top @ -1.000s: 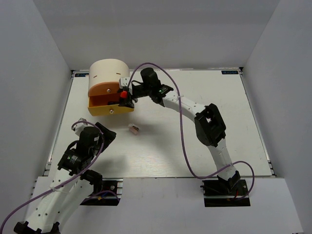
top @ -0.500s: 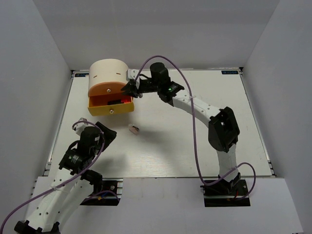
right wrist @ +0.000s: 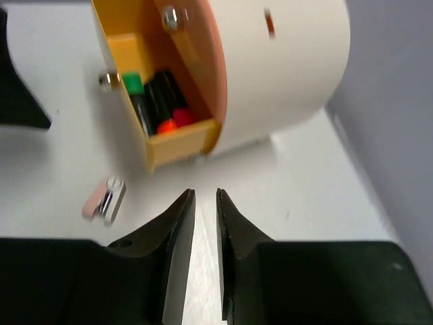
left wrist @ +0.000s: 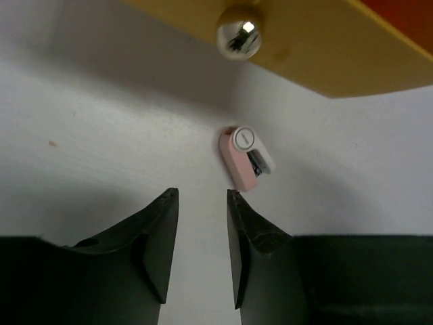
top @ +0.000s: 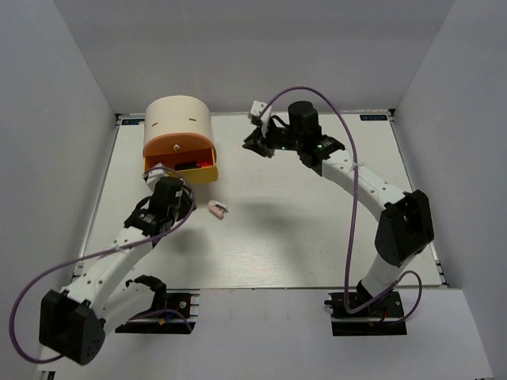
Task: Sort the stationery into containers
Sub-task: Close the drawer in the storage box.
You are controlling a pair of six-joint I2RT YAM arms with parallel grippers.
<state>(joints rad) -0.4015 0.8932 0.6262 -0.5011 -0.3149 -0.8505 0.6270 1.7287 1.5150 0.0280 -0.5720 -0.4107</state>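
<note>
The organiser (top: 177,125) is the reference for all positions. Its yellow drawer (right wrist: 177,142) stands pulled out, and three markers lie side by side in it: the green-capped marker (right wrist: 133,84), the orange-capped marker (right wrist: 166,126) and the pink-capped marker (right wrist: 182,116). The one item seen outside the organiser is the clip (left wrist: 245,157). It lies flat on the table (top: 317,229) just in front of the drawer, below the drawer knob (left wrist: 238,32) in the left wrist view, and touches nothing. The left gripper (left wrist: 201,196) hovers just short of the clip on its left side in the top view. Its fingers are parted by a narrow gap and pinch nothing. The right gripper (right wrist: 203,198) is raised to the right of the organiser, well apart from the clip. Its fingers show only a slit between them and also hold nothing. The clip appears small, light and rigid, with a smooth plastic shell, so it will probably skid on the table if nudged. Recommended hold: across the two long sides of the pink body, near mid-length and clear of the round white end. The present gap looks too narrow for this, so widen it first.
</note>
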